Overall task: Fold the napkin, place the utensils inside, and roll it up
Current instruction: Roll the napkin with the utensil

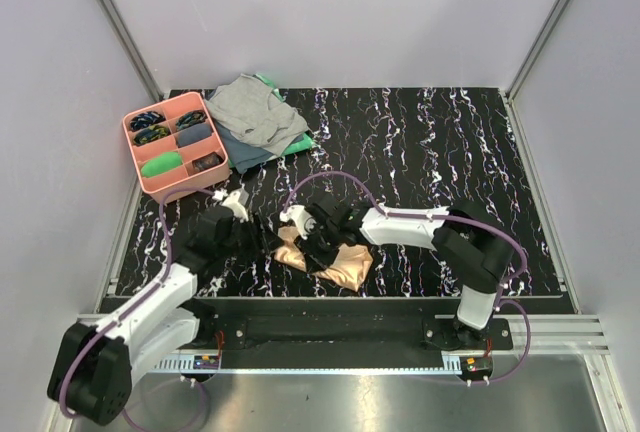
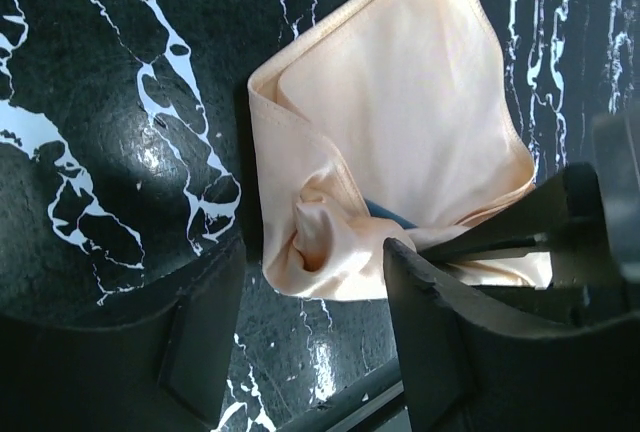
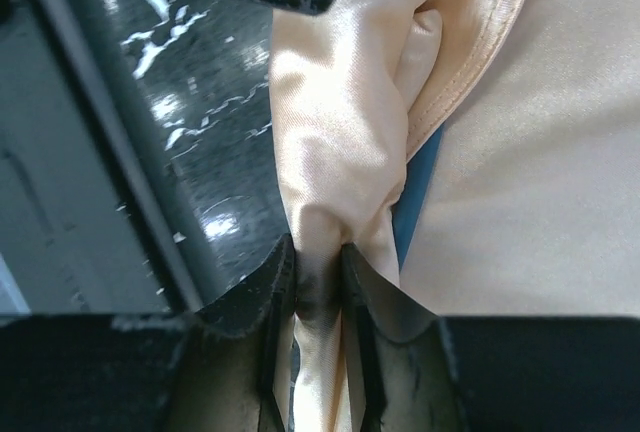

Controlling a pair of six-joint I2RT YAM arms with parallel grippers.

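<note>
The peach-orange napkin (image 1: 340,260) lies folded and partly bunched near the table's front edge, between my two grippers. A thin strip of a dark blue utensil (image 3: 412,197) shows between its folds; it also shows in the left wrist view (image 2: 388,215). The rest of the utensils is hidden inside the cloth. My right gripper (image 3: 320,272) is shut on a pinched fold of the napkin (image 3: 330,152). My left gripper (image 2: 305,352) is open just beside the napkin's rolled end (image 2: 320,232), with nothing between its fingers.
A pink compartment tray (image 1: 140,147) with small items stands at the back left. A grey cloth (image 1: 255,107) lies on a green cloth (image 1: 298,144) beside it. The table's metal front rail (image 1: 330,302) runs just below the napkin.
</note>
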